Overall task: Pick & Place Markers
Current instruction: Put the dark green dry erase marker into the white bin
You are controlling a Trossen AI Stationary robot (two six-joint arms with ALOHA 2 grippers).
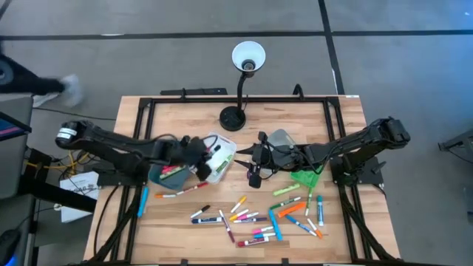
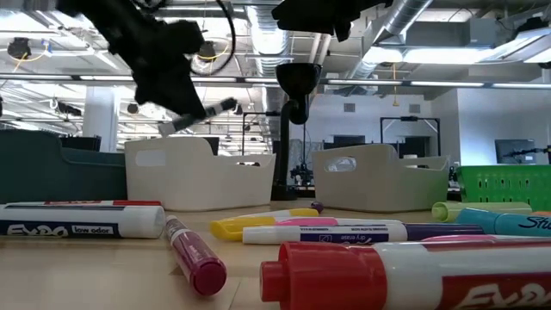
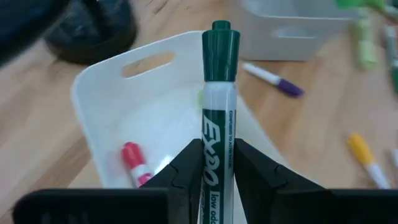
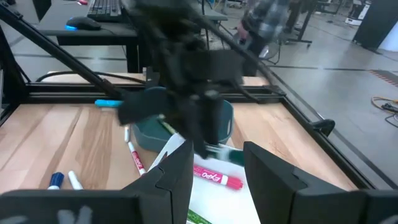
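The left hand (image 3: pixel 217 165) is clenched on a green-capped marker (image 3: pixel 219 93), gripping its white barrel between both fingers so the cap sticks out past the fingertips. It hangs over the white bin (image 3: pixel 106 109), which sits left of the middle of the worktop (image 1: pixel 185 111). From above, this hand (image 1: pixel 201 154) is at the bin's left rim, with a teal bin (image 1: pixel 168 176) just beside it on the side toward the worktop's left edge. Inside the white bin (image 1: pixel 222 159) lies a pink-capped marker (image 3: pixel 134 163).

The right hand (image 4: pixel 214 165) is released, fingers apart with nothing between them, and it hovers near the middle of the worktop, just on the right side of the white bin (image 4: pixel 217 199). In the overhead view this hand (image 1: pixel 255 168) is between the white bin and a grey bin (image 1: pixel 281 139). A green bin (image 1: pixel 304 178) stands upright on the worktop nearer the right edge.

Most of the loose markers (image 1: pixel 255 218) are scattered across the front half of the worktop, from the middle toward the right edge. A few more lie near the front of the teal bin. A black desk lamp (image 1: pixel 240 89) stands at the back edge, in the middle.
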